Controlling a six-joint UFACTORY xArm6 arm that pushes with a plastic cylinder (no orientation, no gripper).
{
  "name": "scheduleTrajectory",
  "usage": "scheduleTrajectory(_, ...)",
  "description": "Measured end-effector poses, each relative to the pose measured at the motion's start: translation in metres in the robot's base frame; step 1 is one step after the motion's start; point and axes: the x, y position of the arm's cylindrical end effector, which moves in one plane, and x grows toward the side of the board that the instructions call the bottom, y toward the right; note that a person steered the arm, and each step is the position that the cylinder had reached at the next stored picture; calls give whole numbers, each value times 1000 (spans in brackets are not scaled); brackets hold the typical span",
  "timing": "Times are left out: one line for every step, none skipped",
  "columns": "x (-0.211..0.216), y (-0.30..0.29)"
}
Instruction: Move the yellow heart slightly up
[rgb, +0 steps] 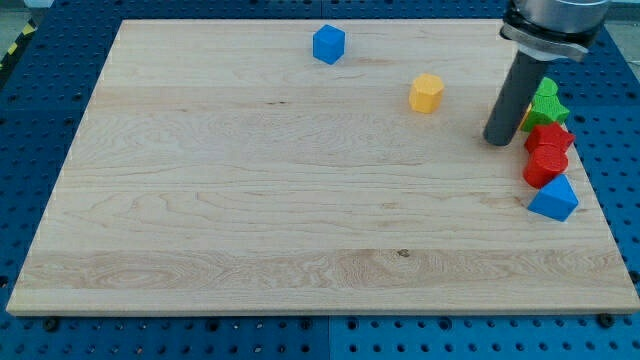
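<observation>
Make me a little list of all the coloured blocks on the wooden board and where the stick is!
board: wooden board on a blue pegboard
my tip: near the view's right edge, just left of the block cluster
blue cube: near the view's top, alone
yellow block: faceted, left of my tip, apart from it
yellow piece: mostly hidden behind the rod, shape unclear
green block: top of the cluster
red blocks: below the green one
blue triangular block: bottom of the cluster

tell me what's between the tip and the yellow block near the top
Nothing: in the camera view only bare board lies between my tip and the yellow block, which sits to the tip's left, slightly higher.
</observation>
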Motion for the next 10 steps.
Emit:
scheduleTrajectory(-2, 14)
scheduleTrajectory(-3, 19)
scheduleTrajectory(-4, 25)
scheduleTrajectory(-10, 10)
scheduleTrajectory(-29, -2)
scheduleTrajectory(-50, -5)
scheduleTrajectory(-29, -5)
scheduleTrajectory(-19, 4)
scheduleTrajectory(-27, 11)
scheduleTrajectory(-44, 11)
